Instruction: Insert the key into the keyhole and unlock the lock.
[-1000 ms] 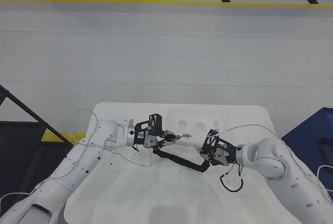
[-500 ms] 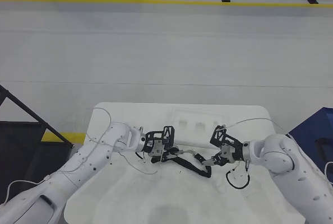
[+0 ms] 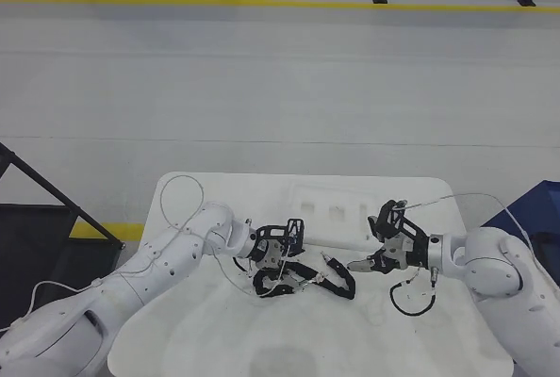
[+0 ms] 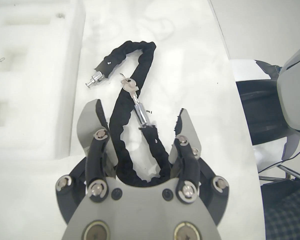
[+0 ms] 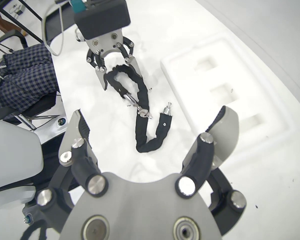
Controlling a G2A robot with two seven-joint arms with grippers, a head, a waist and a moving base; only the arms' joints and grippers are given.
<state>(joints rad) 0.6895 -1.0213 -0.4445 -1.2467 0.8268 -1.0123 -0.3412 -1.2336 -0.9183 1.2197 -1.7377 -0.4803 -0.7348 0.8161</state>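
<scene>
Left wrist view: the released left hand [image 4: 140, 108] straddles the chain lock [image 4: 145, 58], whose key [image 4: 130, 86] points straight away along its cylinder [image 4: 142, 116]; the right hand [image 5: 152, 113], also released, hangs farther off.

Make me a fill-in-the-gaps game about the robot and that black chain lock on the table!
1. The black fabric-covered chain lock lies on the ____ table.
2. The small silver ____ sticks in the shiny metal cylinder at one end of the chain.
3. The left gripper and the right gripper are both ____.
4. The white foam tray has ____ rectangular hollows.
Missing words: white; key; open; three.
</scene>
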